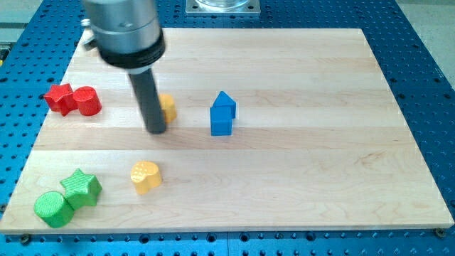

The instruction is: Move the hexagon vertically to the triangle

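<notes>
Rod carries no fingers, grasps nothing. I see my tip (156, 131) touching left side of partly hidden yellow block (168, 107), presumably hexagon. Blue triangle right, behind blue cube. Task unfinished, I judge.

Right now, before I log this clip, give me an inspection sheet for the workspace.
Surface: pale wooden board on a blue perforated base.
Job's things: yellow block, partly hidden behind the rod, shape unclear, possibly the hexagon; blue triangle, to its right and apart from it, just behind a blue cube.
Clutter: yellow heart-like block; red star touching red cylinder; green star touching green cylinder.
Grippers: none; my tip sits at the yellow block's left side; contact cannot be told.
Cables: nothing seen.
Surroundings: metal mount at the view's top.
</notes>
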{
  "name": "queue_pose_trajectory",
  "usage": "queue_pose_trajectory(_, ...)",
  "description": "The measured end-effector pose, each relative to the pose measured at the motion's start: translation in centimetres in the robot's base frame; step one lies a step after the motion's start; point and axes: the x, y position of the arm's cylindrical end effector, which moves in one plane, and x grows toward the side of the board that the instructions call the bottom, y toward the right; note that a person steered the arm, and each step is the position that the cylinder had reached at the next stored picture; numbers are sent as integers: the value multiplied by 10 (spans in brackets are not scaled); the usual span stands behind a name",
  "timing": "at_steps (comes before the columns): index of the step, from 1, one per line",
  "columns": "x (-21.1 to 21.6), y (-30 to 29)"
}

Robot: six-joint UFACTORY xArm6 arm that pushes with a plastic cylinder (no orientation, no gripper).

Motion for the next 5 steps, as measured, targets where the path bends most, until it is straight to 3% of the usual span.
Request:
queue_pose_trajectory(2,-83,47)
queue_pose_trajectory(5,-79,-9)
